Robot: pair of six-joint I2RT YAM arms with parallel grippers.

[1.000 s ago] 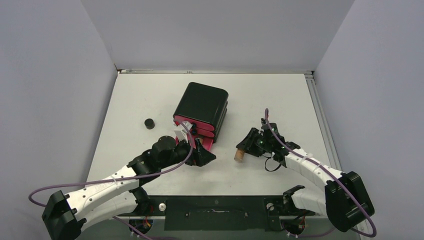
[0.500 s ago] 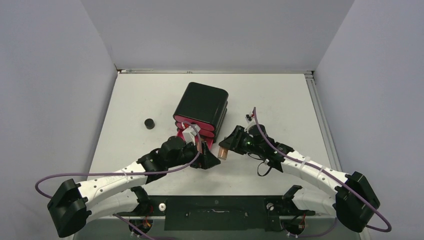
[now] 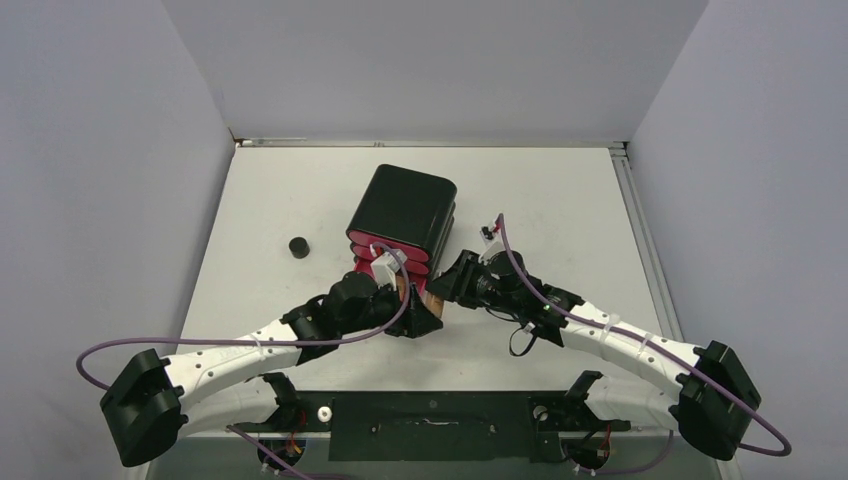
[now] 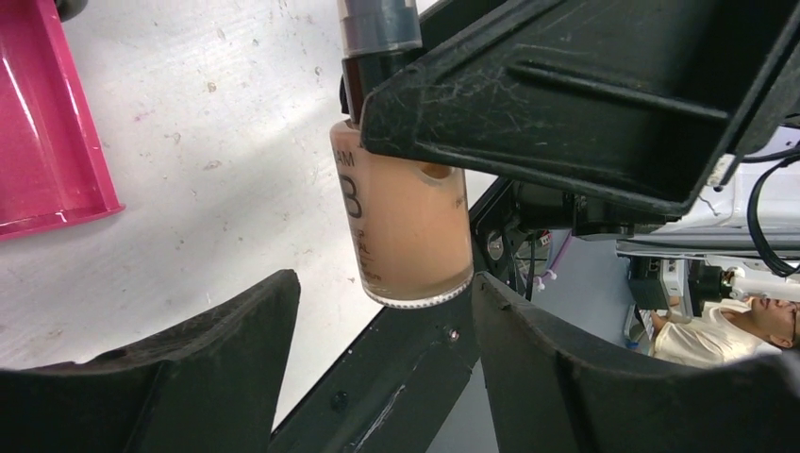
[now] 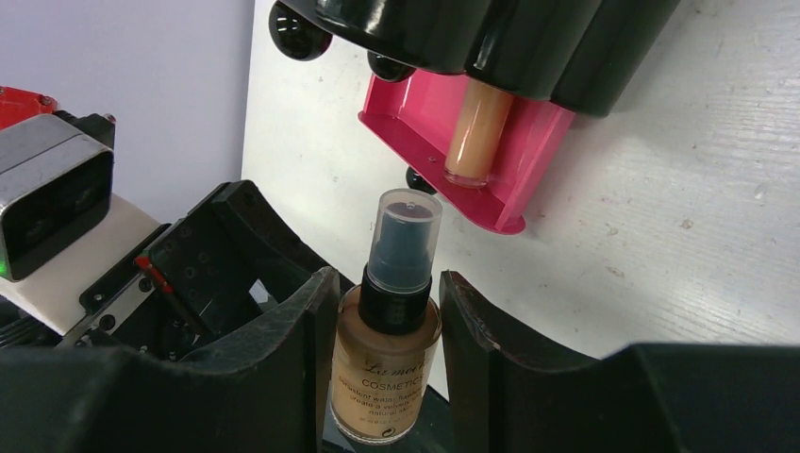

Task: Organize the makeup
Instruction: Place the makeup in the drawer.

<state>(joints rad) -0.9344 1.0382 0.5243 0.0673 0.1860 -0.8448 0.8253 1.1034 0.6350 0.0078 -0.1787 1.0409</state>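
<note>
Right gripper (image 5: pixel 387 288) is clamped on the foundation bottle (image 5: pixel 382 377). Its two fingers pinch the tan glass body just below the dark pump collar, and the clear cap points toward the black cabinet (image 3: pixel 405 205). The bottle looks lifted clear of the table (image 3: pixel 560 190), just in front of the cabinet, where the two arms meet.

And here's the left gripper (image 4: pixel 382 293) with its jaws apart, one finger on each side of the bottle's base. There's a plain gap on one side. On the other, the finger sits right at the glass, and I can't tell whether it touches.

That reads as a handover. The right arm's high grip leaves the lower half of the bottle free, which is exactly where the left fingers are lined up.

Beyond the cap, a pink drawer (image 5: pixel 415 123) stands pulled out from the bottom of the cabinet, with a tan tube (image 5: pixel 476 123) lying lengthwise inside. My guess is the bottle is headed in beside it, and the left arm sits nearer that drawer front.

The glass is smooth and round, so the left jaws need to close firmly before the right lets go, or the bottle drops.

Over on the left of the table, a small black jar (image 3: pixel 297 246) sits alone, well apart from the cabinet and not yet put away.
</note>
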